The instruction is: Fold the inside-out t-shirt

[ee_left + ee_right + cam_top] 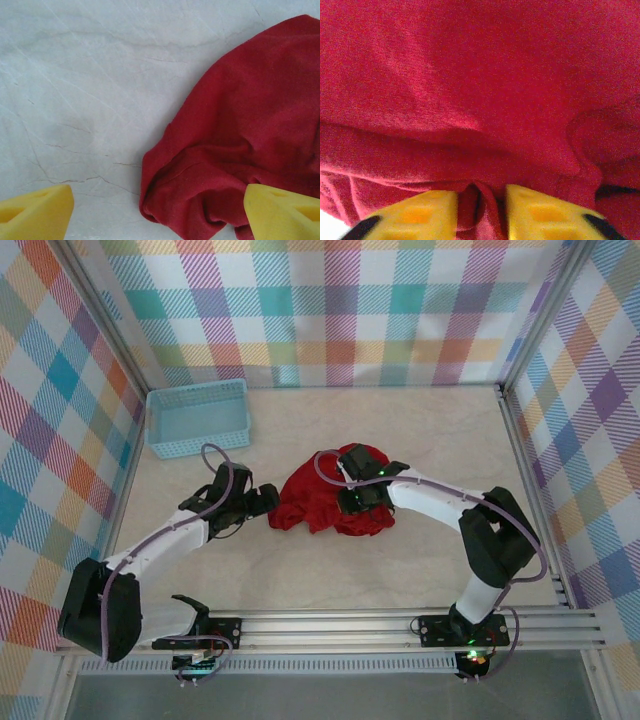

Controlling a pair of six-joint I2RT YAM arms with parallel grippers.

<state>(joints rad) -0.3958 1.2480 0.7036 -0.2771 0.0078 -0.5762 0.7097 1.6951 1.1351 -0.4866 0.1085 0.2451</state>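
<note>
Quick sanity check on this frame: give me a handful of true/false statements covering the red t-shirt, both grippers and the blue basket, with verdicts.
1. The t-shirt lies spread flat on the table. False: it sits crumpled in a heap.
2. The right gripper pinches a fold of the t-shirt between its fingers. True.
3. The left gripper is shut on cloth. False: its fingers stand wide apart at the t-shirt's edge and hold nothing.
4. The basket has nothing in it. True.
5. The t-shirt touches the basket. False: bare table lies between them, with the basket in the far left corner.
</note>
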